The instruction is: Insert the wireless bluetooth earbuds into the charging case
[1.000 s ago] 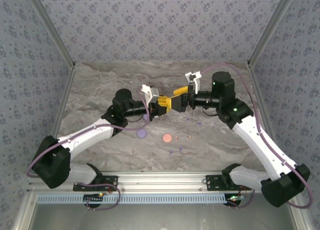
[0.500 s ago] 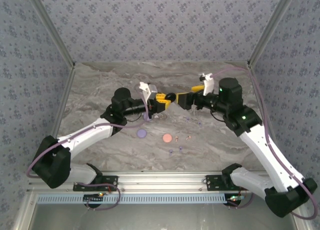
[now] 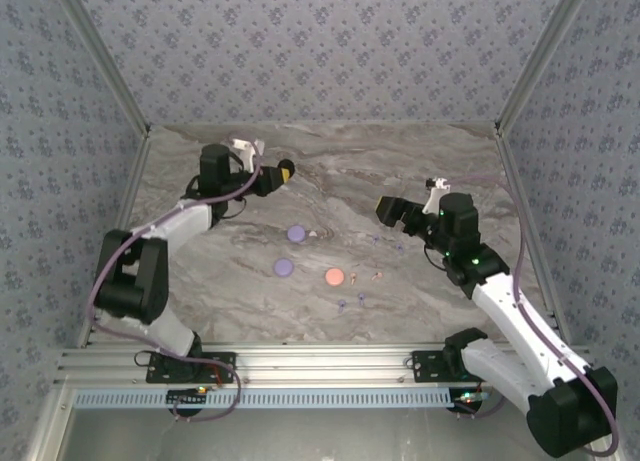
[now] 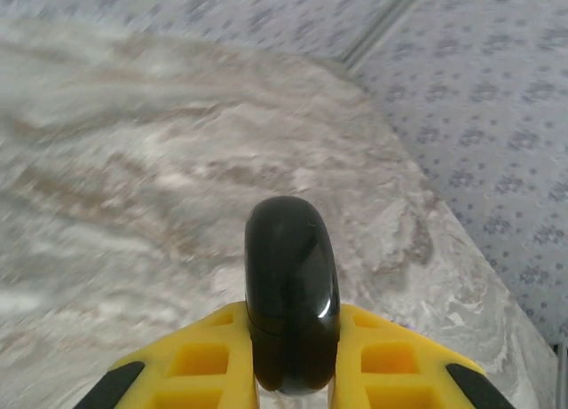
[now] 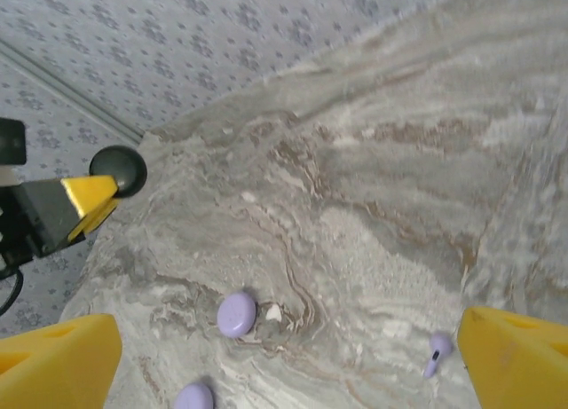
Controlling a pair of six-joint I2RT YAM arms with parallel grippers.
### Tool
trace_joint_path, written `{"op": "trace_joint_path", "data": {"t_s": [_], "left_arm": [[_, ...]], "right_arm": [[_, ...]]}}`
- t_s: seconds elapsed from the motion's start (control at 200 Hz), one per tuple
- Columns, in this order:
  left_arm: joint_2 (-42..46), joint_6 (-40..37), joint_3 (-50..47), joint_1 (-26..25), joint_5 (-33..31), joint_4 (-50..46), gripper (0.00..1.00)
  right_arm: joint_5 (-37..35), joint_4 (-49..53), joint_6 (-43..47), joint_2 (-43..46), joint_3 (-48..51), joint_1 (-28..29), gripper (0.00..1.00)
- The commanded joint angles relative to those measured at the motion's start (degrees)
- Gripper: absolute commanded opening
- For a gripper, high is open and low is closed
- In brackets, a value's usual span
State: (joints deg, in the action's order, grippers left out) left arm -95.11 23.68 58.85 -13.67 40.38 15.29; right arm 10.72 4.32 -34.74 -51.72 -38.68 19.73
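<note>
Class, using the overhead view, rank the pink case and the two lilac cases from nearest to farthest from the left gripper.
Measured from the left gripper, which grips a black case:
1. upper lilac case, almost straight below the gripper in the view
2. lower lilac case, farther down the same line
3. pink case, farthest, down and to the right

Grey marbled tabletop (image 3: 250,171) enclosed by patterned lilac-grey walls (image 3: 320,51).
</note>
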Motion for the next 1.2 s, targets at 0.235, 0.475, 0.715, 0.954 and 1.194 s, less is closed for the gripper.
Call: {"op": "trace_joint_path", "data": {"t_s": [0.235,0.475,0.715,0.954,1.194], "left_arm": [[-17.5,-2.4,14.0,5.6,9.4,-26.2,0.0],[-23.3,-2.3,17.9,5.6,6.0,-29.8,0.0],[-25.1,-3.8,19.1,5.7,3.1,-32.1,0.24],[-22.8,-6.2,19.5,6.3,-0.9,-34.8,0.46],[-10.8,-7.1,14.9,7.4,-5.4,-32.3,0.57]], "right_arm": [[2.2,-0.2,-2.2,-4.8,-4.8,1.2,1.0],[2.5,3.1,-1.8,-6.0,-6.9,2.2,1.0],[1.7,9.9,1.9,-7.0,-9.7,2.8,1.0],[-2.3,17.5,6.9,-8.9,-13.5,4.8,1.0],[-10.4,27.8,12.2,-16.1,-21.1,10.9,1.0]]}}
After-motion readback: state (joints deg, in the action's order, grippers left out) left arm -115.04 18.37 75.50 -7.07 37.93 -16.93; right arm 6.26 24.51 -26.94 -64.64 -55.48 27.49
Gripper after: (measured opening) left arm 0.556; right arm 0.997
